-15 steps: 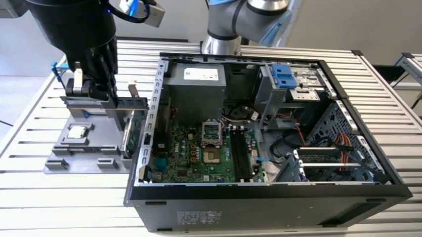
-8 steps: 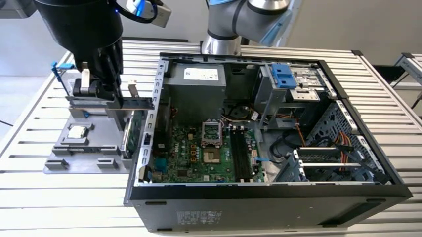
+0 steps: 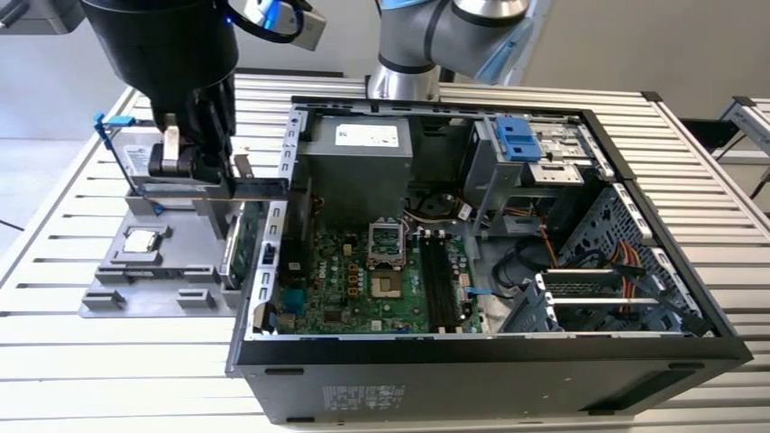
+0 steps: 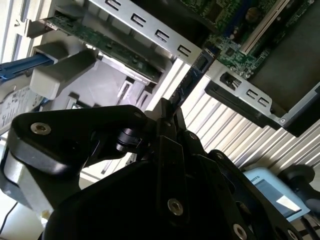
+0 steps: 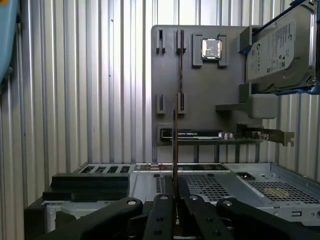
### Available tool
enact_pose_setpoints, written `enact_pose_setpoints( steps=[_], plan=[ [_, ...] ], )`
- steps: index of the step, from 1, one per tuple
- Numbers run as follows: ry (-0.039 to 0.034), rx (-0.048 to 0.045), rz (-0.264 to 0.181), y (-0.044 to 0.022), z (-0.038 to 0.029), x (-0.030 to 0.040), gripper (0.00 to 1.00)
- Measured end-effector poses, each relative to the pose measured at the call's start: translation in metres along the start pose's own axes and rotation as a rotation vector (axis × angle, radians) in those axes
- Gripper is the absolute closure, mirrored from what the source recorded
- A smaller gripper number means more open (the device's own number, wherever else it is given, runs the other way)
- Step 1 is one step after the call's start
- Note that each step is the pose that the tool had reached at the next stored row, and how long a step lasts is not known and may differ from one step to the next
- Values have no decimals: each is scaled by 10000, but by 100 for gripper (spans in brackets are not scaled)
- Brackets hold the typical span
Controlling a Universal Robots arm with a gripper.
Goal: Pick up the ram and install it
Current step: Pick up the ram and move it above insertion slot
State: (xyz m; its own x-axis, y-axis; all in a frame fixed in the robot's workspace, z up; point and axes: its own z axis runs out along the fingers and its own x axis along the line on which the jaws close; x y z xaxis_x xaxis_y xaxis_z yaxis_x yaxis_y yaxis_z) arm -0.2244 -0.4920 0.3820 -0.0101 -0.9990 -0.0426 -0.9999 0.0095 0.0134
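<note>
**While the ram (image 3: 262,187) hangs in the pincer (image 3: 198,180), squareness matters most**

Clamped tight there, the thin stick sits level above the grey parts tray (image 3: 132,271), just outside the wall of the open computer case (image 3: 481,370). Its length lies crosswise to the black memory slots (image 3: 439,289) on the motherboard (image 3: 355,293). I'd judge it wants a careful turn, then even pressure at both ends. Tray and case stand on the slatted bench (image 3: 72,361).
</note>
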Motion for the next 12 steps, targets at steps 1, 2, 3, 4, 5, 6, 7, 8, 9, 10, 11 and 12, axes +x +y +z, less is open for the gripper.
enact_pose_setpoints(
  steps=[1, 2, 3, 4, 5, 6, 7, 8, 9, 10, 11, 12],
  plan=[
    [0, 0, 0, -12, 0, 0, 100],
    [0, 0, 0, -23, 0, 0, 100],
    [-1, 0, 0, -35, 0, 0, 100],
    [-1, 0, 0, -48, 0, -1, 100],
    [1, 0, 0, -60, -1, -1, 100],
    [-1, 0, 0, -73, -1, -1, 100],
    [-1, 0, 0, -84, -1, -1, 100],
    [0, 0, 0, -97, -1, -1, 100],
    [0, 0, 0, -108, -2, -2, 100],
    [0, 0, 0, -119, -2, -2, 100],
    [0, 0, 0, -131, -2, -2, 100],
    [0, 0, 0, -142, -2, -2, 100]
  ],
)
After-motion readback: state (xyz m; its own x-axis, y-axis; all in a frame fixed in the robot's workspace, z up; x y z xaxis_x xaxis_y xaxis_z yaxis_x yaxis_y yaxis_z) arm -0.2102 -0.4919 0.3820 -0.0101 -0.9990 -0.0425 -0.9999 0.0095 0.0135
